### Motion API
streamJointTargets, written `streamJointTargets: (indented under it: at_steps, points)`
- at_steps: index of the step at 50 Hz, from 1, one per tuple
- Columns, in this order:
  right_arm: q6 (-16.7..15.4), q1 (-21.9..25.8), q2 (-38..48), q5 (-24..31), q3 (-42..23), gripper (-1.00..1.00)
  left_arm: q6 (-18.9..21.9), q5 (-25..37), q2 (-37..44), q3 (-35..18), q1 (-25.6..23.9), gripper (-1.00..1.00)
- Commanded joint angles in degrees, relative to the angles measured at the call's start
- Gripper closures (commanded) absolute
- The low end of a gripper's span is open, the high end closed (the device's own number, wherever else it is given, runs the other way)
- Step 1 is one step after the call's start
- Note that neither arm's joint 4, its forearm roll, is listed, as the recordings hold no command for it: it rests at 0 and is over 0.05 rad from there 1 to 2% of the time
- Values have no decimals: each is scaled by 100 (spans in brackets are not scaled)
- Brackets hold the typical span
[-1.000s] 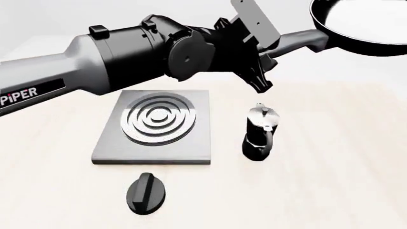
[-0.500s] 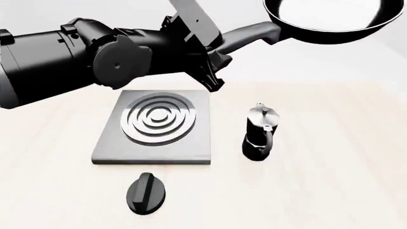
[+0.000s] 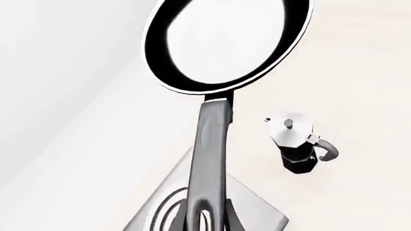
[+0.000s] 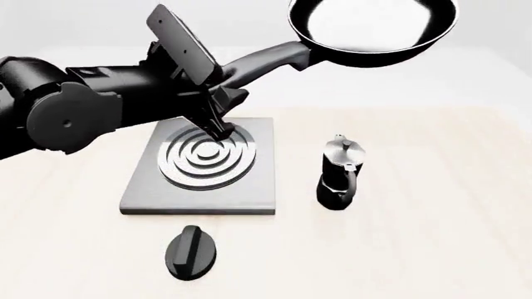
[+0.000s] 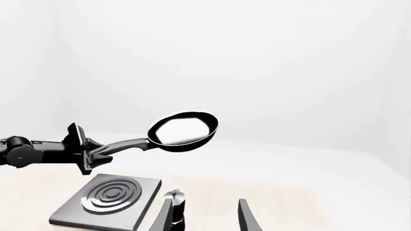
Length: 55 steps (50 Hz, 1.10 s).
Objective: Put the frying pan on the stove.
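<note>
Pan: The frying pan [image 4: 372,31] is high in the air at the top right of the front view. It touches nothing but your left gripper [image 4: 218,93].
Handle: The long grey handle slopes down to the left from the pan. Your jaws hold it near its far end, where the hole is.
Left jaws: They are closed tight on the handle. You see the handle run out from between them in the left wrist view.
Right jaws: The right gripper [image 5: 205,216] shows only at the bottom of its own view. Its two fingers stand apart with nothing between them.
Stove: The stove [image 4: 204,165] lies flat on the table [image 4: 432,237], left of the middle in the front view. The pan bowl is up and to the right of it, not over the rings.
How it handles: The pan is hard and stiff, so it will not bend. It looks shiny and smooth, so it may slip. The round bowl is likely the heavy part and it sits far from your hold, so it may want to tip down.
Where to hold: Keep your hold on the handle. A hold closer to the bowl would feel steadier.
Watch out: The moka pot [image 4: 339,172] stands just right of the stove. The knob [image 4: 191,252] lies in front of it, near the bottom of the frame.
</note>
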Motion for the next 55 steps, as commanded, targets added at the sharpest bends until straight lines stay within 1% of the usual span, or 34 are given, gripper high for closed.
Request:
streamJointTargets:
  at_steps: [1, 7, 8, 19, 23, 31, 38, 49, 55]
  points:
    - [16, -49, 0, 0, 87, -100, -144, -131, -735, 447, 278, 100]
    - [-17, -41, 0, 0, 74, -100, -141, -47, -1063, 726, 440, 100]
    - [-27, -37, 0, 0, 69, -100, -141, -27, -1184, 876, 498, 100]
    - [-68, -22, 0, 0, 43, -100, -41, 49, -1468, 1330, 771, 100]
    - [-85, -14, 0, 0, 37, -100, -81, 37, -1537, 1397, 831, 100]
    - [-126, 3, 0, 0, 21, -100, -144, 5, -1843, 1762, 968, 100]
    - [-153, 13, 0, 0, 11, -100, -158, 1, -1940, 1890, 1109, 100]
    - [-170, 23, 0, 0, 8, -100, -266, -100, -2396, 2557, 1307, 100]
    - [-169, 19, 0, 0, 14, -100, -292, -17, -2679, 2776, 1394, 100]
